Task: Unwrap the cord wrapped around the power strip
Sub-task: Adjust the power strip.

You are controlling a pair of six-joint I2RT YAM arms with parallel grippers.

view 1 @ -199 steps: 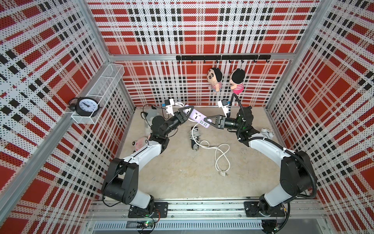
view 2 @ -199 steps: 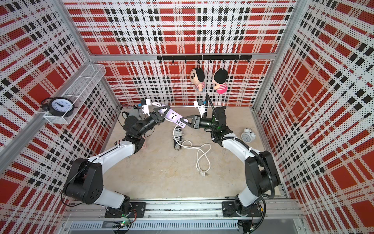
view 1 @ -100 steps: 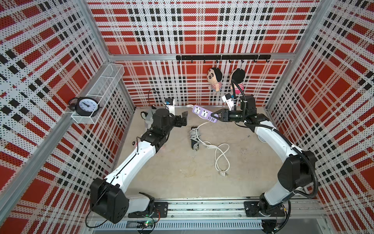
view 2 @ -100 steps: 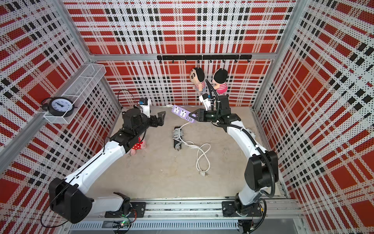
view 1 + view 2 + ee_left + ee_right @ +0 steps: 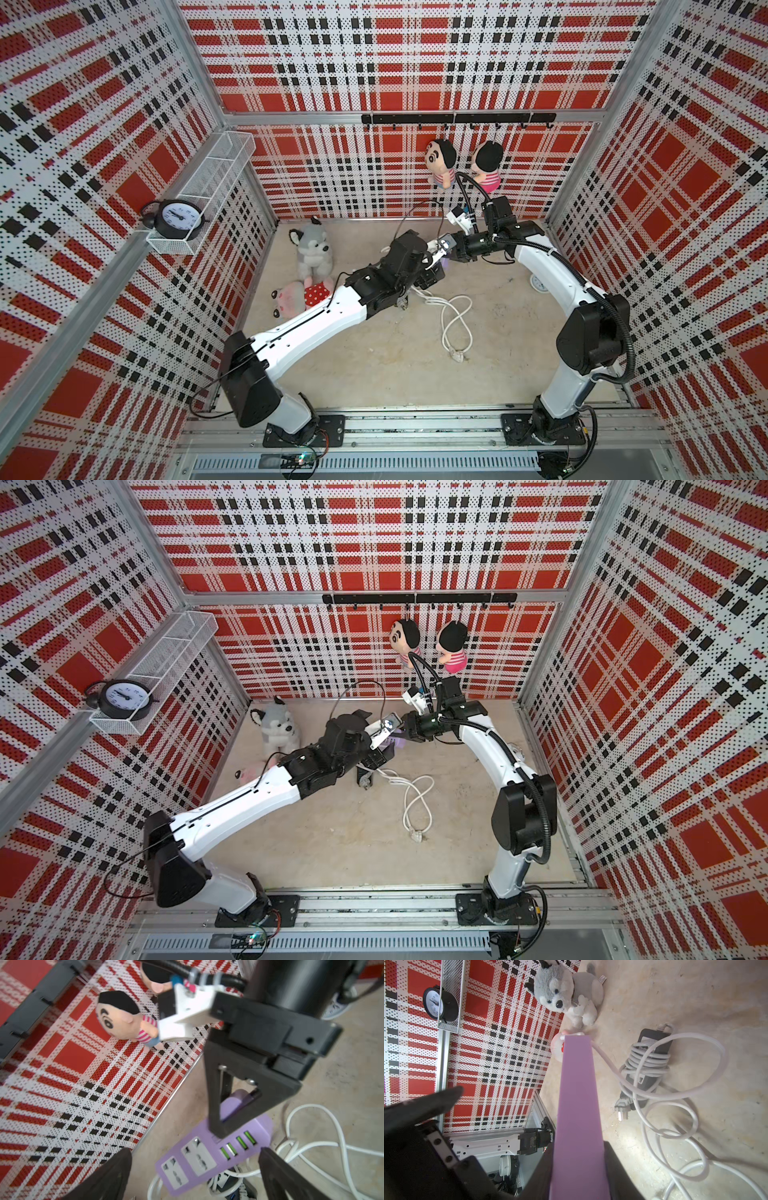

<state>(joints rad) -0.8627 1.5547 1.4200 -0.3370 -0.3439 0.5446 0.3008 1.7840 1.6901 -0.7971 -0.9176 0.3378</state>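
Observation:
My right gripper is shut on one end of the purple power strip and holds it above the floor near the back wall. The strip's socket face shows in the left wrist view. Its white cord leaves the strip's far end and lies in loose loops on the floor; no turns show on the strip. My left gripper is open, its fingers apart on either side of the strip without touching it. In both top views the left wrist covers most of the strip.
A black adapter with its own grey cord wound round it lies on the floor under the strip. A grey husky plush and a pink plush sit at the left wall. Two dolls hang on the back wall. A clock stands in the wire basket.
The left gripper let go of the strip's end, drew back to the left, then swung right and now stands open around the strip. The right gripper lowered the strip a little.

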